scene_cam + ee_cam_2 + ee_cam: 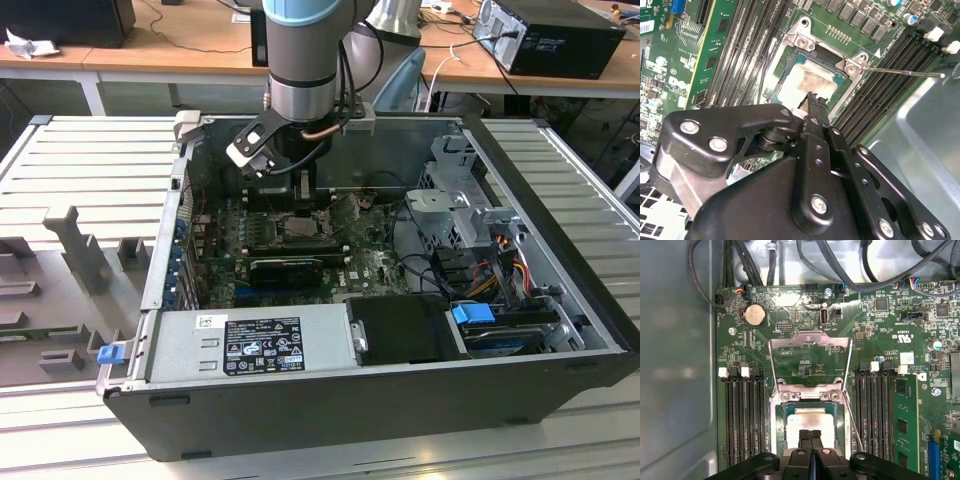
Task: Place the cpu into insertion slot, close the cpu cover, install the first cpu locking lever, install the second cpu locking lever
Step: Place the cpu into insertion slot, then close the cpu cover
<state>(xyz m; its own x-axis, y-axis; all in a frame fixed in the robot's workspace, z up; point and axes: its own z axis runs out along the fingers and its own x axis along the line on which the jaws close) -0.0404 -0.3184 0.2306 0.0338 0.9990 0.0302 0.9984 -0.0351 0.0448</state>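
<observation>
I am holding my tool (302,196) down inside the open computer case (560,335), which is sitting on the ribbed grey table (95,155). In the first wrist view its two fingers (804,437) are pressing together with no gap that I can make out, and they are gripping nothing. Their tips are hanging over one edge of the cpu (810,419); I cannot tell whether they are touching it.

The cpu is lying flat in the insertion slot (782,412) with its pale metal face up, and a brownish smear is showing on that face in the second wrist view. The cpu cover (810,341) is standing open, swung back off the slot, and the green board (880,340) is showing through its window. A thin locking lever (902,72) is sticking out from a corner of the slot, unlatched, and is crossing above the long black ram slots (885,95).
</observation>
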